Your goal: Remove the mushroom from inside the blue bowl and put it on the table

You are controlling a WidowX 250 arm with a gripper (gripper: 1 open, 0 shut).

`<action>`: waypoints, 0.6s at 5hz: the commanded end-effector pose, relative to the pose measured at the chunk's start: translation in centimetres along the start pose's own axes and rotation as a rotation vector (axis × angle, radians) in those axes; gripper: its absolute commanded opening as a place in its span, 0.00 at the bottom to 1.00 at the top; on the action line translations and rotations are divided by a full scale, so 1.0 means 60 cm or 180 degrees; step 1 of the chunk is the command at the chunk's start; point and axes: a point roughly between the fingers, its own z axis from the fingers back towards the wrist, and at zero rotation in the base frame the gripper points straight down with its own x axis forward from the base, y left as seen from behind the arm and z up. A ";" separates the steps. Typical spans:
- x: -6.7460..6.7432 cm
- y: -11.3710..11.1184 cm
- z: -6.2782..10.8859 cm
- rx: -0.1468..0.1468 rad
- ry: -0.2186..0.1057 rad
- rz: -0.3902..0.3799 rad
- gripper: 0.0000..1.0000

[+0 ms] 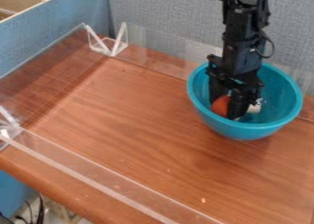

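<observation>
The blue bowl (252, 129) stands on the table (135, 122) at the right. My black gripper (232, 106) reaches straight down into it from above. Its fingers are closed around the mushroom (222, 106), whose orange-brown cap shows between them just above the bowl's floor. The stem is mostly hidden by the fingers.
Low clear acrylic walls (55, 53) edge the table at the left, back and front. A blue partition (160, 12) stands behind, and a cardboard box (31, 3) sits at the top left. Bare wood stretches left of the bowl.
</observation>
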 end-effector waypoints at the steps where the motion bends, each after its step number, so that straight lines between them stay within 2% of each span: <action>1: 0.004 0.005 0.074 0.0121 -0.0347 -0.0035 0.00; 3: -0.005 0.008 0.102 0.0125 -0.0436 -0.0051 0.00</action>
